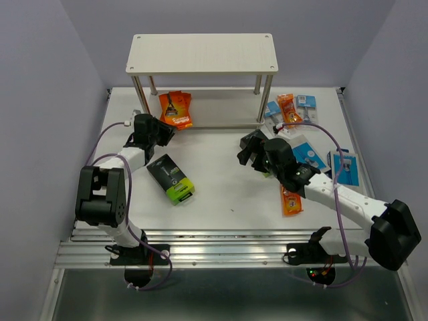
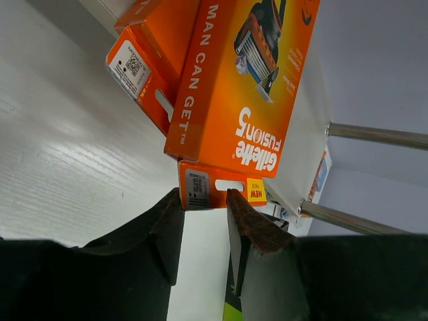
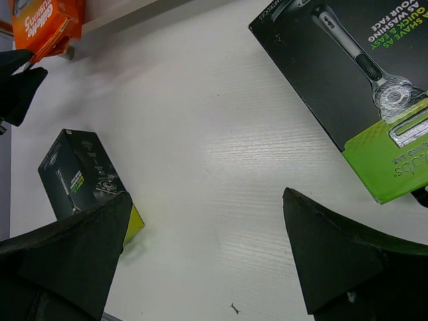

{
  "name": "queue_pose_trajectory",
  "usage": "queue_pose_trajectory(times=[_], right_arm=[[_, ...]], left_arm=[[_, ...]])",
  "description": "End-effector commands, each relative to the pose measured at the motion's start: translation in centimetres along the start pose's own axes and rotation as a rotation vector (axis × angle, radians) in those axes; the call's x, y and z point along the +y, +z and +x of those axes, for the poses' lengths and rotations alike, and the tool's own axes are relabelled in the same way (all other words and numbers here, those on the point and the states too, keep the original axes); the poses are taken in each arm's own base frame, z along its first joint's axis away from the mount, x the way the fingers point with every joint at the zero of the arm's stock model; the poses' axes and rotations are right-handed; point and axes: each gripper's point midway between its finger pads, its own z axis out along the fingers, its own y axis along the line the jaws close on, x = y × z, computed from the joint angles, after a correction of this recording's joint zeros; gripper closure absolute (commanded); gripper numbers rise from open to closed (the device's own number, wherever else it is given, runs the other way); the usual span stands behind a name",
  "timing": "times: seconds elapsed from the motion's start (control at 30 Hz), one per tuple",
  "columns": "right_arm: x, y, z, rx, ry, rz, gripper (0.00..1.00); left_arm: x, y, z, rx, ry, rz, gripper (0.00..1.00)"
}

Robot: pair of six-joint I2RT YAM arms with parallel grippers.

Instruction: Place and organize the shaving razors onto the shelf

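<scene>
Showing orange flat packs (image 2: 234,100) lying on lower board of shelf (image 1: 200,53). Left gripper (image 2: 204,200) at front edge of shelf, fingers part-way apart against nearest pack's hang tab (image 2: 221,190), no grip evident. Right gripper (image 3: 207,200) in front of shelf, spread wide, empty. Judged light, stiff, slick card; best pinched across thin edges, not flimsy tab.

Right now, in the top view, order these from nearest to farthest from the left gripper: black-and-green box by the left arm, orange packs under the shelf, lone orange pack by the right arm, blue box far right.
From the left gripper:
1. Orange packs, on the lower board of the shelf, just ahead of it.
2. Black-and-green box, on the table, left of centre.
3. Lone orange pack, beside the right arm.
4. Blue box, far right.
</scene>
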Motion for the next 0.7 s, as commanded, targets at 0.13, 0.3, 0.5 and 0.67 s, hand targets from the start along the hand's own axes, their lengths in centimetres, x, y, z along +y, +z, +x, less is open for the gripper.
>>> queue_pose_trajectory(times=[0.13, 0.3, 0.5, 0.67], right_arm=[[2.1, 0.2, -2.7, -0.069, -0.001, -0.040, 0.00], [2.0, 0.4, -2.6, -0.066, -0.006, -0.036, 0.00], [2.1, 0.7, -2.6, -0.065, -0.009, -0.031, 0.00], [2.2, 0.9, -2.6, -0.059, -0.018, -0.031, 0.00]], left_arm=[[-2.5, 0.5, -1.6, -0.038, 0.008, 0.065, 0.67], [-2.9, 0.2, -1.7, -0.038, 0.008, 0.078, 0.86], [-3.4, -0.4, -2.1, -0.041, 0.014, 0.084, 0.99], [-3.5, -0.7, -2.7, -0.039, -0.013, 0.111, 1.00]])
